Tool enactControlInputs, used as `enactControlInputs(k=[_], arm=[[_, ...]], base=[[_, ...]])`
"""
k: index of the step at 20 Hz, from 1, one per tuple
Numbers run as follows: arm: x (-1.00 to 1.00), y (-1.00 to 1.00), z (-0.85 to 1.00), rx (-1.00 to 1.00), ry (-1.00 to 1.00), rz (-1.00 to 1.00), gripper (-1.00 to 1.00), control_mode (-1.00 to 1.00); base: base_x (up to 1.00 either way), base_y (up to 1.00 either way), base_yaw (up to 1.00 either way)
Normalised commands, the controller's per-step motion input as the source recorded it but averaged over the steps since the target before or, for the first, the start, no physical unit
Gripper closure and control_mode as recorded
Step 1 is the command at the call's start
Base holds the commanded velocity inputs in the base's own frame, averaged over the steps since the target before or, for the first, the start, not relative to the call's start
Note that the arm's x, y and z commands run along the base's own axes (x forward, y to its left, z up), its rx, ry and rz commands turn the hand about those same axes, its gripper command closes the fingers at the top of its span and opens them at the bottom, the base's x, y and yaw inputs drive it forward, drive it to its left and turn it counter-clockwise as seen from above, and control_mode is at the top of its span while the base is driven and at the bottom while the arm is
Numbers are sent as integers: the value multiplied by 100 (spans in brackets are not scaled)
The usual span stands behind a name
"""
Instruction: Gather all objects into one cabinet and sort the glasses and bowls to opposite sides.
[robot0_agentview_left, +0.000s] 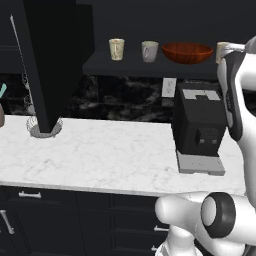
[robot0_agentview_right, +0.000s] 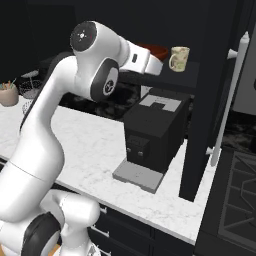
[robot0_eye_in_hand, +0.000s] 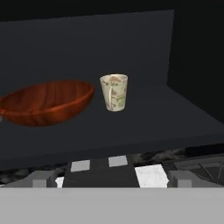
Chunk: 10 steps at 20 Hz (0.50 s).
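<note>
On the dark shelf (robot0_agentview_left: 125, 67) of the black wall cabinet stand a cream tumbler (robot0_agentview_left: 116, 49), a greyish-white cup (robot0_agentview_left: 149, 51) and a wide red-brown bowl (robot0_agentview_left: 187, 52). A second cream tumbler (robot0_agentview_left: 221, 51) stands right of the bowl, partly behind my arm. In the hand view the bowl (robot0_eye_in_hand: 46, 103) is at the left and this tumbler (robot0_eye_in_hand: 114, 92) just right of it, upright and apart from it. My gripper (robot0_eye_in_hand: 111, 179) is open and empty, in front of the shelf (robot0_eye_in_hand: 153, 118) and short of both. From the right base view the tumbler (robot0_agentview_right: 179, 58) and the bowl's rim (robot0_agentview_right: 157, 51) show past my arm.
A black coffee machine (robot0_agentview_left: 200, 125) stands on the white marble counter (robot0_agentview_left: 100, 150) right below the shelf. An open black cabinet door (robot0_agentview_left: 50, 65) hangs at the left, another door (robot0_agentview_right: 210, 100) at the right. A stove (robot0_agentview_right: 235, 200) lies at the counter's right end.
</note>
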Motion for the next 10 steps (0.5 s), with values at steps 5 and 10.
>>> enactControlInputs(k=[5, 10], arm=[[23, -23, -20, 0, 0, -1, -100, -100], [54, -5, -7, 0, 0, -4, -100, -100]], base=[[0, 0, 0], [0, 0, 0]])
